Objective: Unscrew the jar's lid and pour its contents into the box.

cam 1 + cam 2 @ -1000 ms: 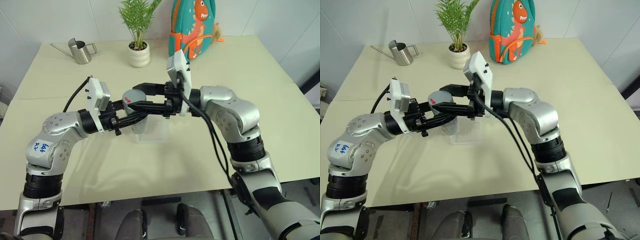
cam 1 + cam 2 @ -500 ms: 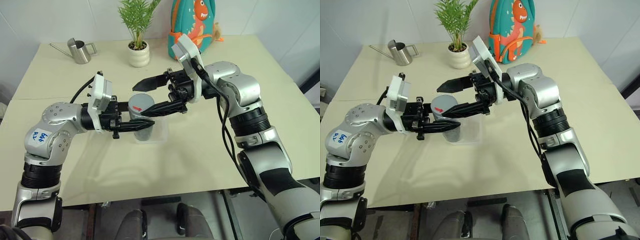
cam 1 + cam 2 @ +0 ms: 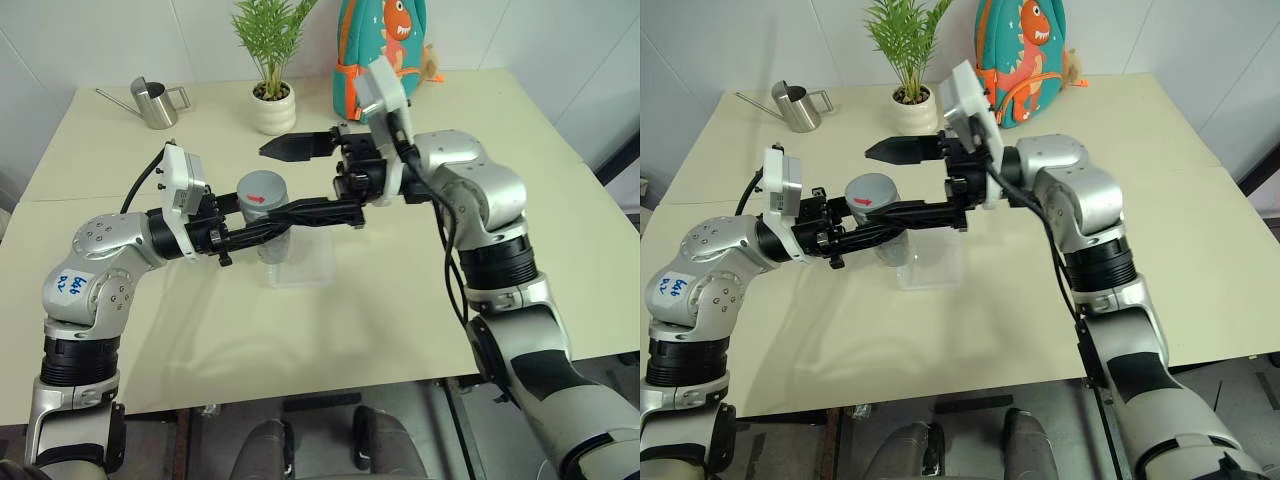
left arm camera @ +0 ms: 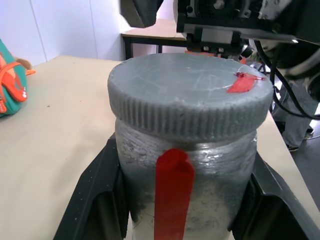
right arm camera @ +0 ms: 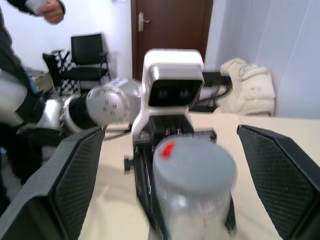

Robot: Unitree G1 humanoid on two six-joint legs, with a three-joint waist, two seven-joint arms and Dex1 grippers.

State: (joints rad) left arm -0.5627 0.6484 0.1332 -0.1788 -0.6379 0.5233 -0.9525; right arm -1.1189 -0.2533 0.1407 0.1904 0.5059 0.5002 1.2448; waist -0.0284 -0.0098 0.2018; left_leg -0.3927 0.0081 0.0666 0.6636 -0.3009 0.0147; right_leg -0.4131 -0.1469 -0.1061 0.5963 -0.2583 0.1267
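The left fingers (image 4: 95, 200) clench the jar (image 4: 185, 170), held over the clear box (image 3: 300, 268) on the desk (image 3: 400, 300). The right fingers (image 5: 275, 165) stand released, flanking its grey lid (image 4: 190, 97). The left wrist view reveals red tape strips.

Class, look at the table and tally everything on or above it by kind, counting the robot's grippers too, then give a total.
Grippers: 2 (left gripper, right gripper)
Jars: 1 (jar, its lid on)
Clear boxes: 1 (box)
Watering cans: 1 (watering can)
Potted plants: 1 (plant)
Backpacks: 1 (backpack)
Total: 7
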